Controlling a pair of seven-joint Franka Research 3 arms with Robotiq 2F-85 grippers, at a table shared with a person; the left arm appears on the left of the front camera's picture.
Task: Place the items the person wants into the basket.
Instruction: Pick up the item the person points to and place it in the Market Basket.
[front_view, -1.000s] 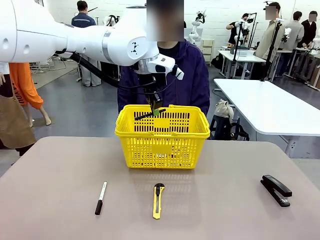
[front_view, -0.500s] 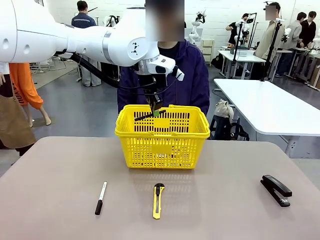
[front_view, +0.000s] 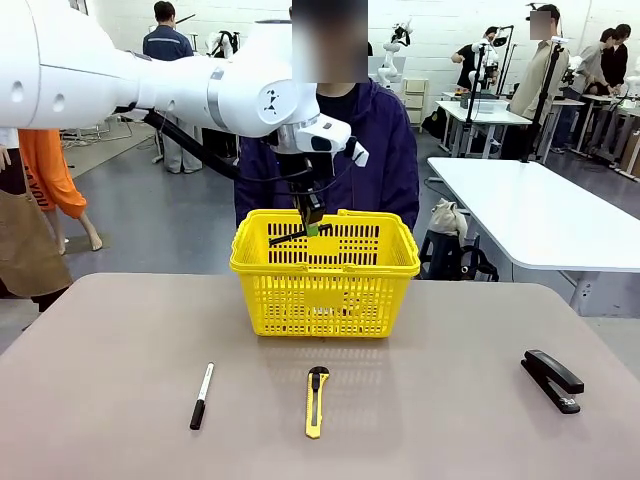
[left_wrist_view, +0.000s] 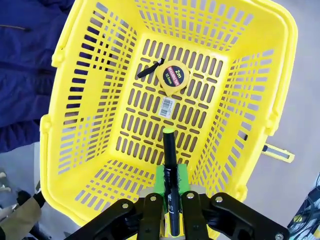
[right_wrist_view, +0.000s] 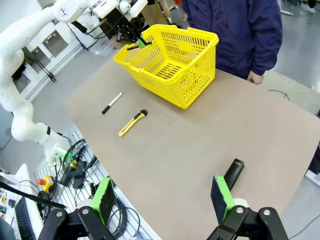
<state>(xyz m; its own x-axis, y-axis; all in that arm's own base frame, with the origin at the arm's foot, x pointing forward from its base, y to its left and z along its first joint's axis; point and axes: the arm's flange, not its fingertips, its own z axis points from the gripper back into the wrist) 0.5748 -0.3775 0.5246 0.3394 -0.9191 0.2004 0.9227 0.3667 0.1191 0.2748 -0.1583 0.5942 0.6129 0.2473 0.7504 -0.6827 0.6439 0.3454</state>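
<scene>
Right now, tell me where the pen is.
In the left wrist view the pen is clamped in the left gripper over the basket, its tip pointing toward the tape measure lying inside.

Bright, even light, seemingly from overhead; soft shadows, wrist views bend at edges.

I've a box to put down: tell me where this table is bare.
Widest bare stretch of table: between the utility knife and the stapler. Also bare: both sides of the basket, and left of the marker. Crowded: above the basket, where the left gripper holds the pen.
</scene>
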